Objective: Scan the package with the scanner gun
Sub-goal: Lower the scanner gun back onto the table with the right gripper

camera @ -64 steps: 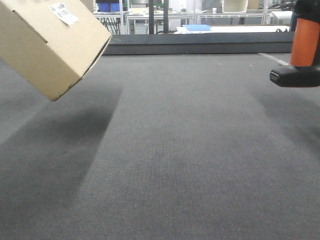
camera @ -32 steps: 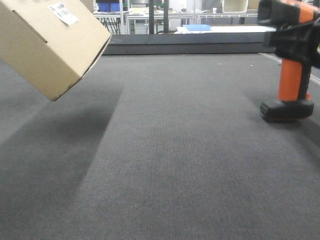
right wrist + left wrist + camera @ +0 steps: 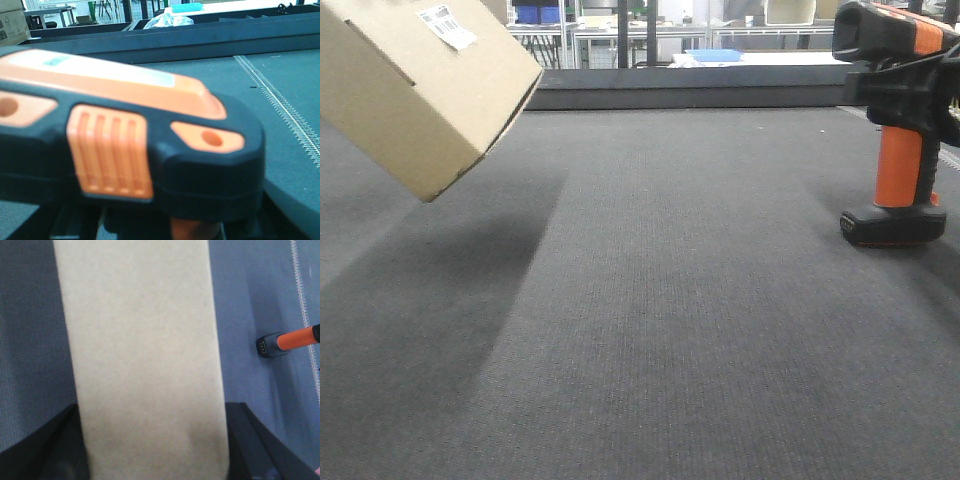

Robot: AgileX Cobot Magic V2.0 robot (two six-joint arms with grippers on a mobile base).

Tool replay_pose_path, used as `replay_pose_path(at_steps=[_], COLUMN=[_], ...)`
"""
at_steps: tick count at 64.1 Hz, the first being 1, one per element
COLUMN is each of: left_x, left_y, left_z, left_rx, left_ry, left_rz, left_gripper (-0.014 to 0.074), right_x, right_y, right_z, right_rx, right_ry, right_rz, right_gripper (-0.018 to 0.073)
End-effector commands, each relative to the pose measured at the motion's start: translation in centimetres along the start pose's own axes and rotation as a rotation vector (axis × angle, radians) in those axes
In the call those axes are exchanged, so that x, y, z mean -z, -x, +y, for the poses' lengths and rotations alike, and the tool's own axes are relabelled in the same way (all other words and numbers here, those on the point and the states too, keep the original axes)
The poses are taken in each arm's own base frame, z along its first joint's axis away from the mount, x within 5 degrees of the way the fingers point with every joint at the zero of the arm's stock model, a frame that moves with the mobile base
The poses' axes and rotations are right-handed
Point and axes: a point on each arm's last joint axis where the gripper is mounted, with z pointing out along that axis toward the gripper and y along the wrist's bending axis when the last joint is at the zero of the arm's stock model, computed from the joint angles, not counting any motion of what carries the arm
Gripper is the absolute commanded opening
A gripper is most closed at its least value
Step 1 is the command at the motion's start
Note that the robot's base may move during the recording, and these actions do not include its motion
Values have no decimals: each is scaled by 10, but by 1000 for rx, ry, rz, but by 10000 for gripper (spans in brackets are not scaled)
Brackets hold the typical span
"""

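Package [image 3: 420, 90] hangs tilted above the grey tabletop [image 3: 670, 300] in the front view, white label [image 3: 447, 26] on top. The scanner gun [image 3: 900, 165] stands upright, well right of it, the right hand [image 3: 920, 95] clamped under its head. Left wrist view: the left hand [image 3: 152, 455] holds the package between dark fingers [image 3: 45, 450]. Right wrist view: the scanner's head fills the frame.

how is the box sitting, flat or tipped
Tipped. The box is angled, with one corner pointing down above the mat and the face with its label sloping.
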Motion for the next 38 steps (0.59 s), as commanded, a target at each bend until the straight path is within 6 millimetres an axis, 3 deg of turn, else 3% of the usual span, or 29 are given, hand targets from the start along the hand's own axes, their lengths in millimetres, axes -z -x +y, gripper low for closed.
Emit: replay_pose_path(at_steps=[1, 13, 17, 22, 32, 36, 38], left_x=[3, 3, 3, 3, 3, 3, 3], left_y=[1, 1, 1, 1, 1, 1, 1], left_z=[-5, -5, -5, -5, -5, -5, -5], left_rx=[0, 0, 0, 0, 0, 0, 0], left_ry=[-22, -22, -22, -22, -22, -22, -22], left_rz=[-20, -20, -20, -20, -20, -20, -20], left_gripper=[-111, -111, -111, -111, -111, -111, -111], right_x=[0, 0, 0, 0, 0, 0, 1], right_y=[6, 5, 4, 4, 2, 1, -1], right_z=[1, 1, 1, 1, 1, 1, 1], right_rx=[6, 6, 6, 6, 6, 6, 6], right_ry=[6, 12, 12, 12, 13, 15, 16], right_rz=[-52, -24, -17, -15, 1, 18, 32], right_gripper=[-162, -160, -109, 31, 453, 568, 571])
